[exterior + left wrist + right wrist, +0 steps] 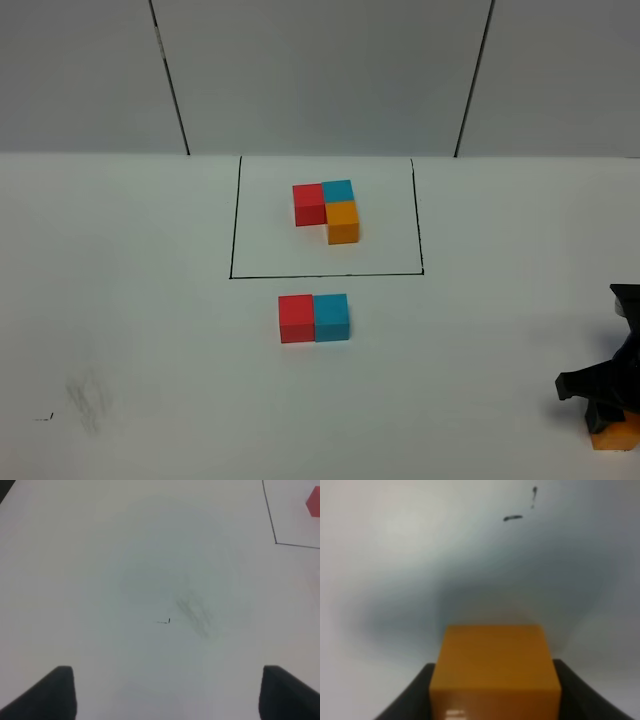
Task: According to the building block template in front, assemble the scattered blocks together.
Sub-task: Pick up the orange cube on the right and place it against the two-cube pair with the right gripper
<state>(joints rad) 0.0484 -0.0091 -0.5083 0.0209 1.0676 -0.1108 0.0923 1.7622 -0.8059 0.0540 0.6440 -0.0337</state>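
Grip: clamping orange cube [495, 667] between right gripper [600, 400] jaws, right of red cube [296, 318] and blue cube [332, 317], well apart. Judging it light, rigid, smooth; pinching flat opposite faces, mid-height. Holding left gripper [167, 692] wide open, empty.

The L-shaped template cluster of red, cyan-blue and orange cubes [327, 210] lies inside the thin black rectangular outline [236, 215], toward its rear. Just before the outline's front line, the loose red cube [296, 318] and the loose cyan-blue cube [331, 317] touch, red on the left. The loose orange cube [615, 438] lies well off the outline's front right corner, between the fingers of the right gripper [495, 695].
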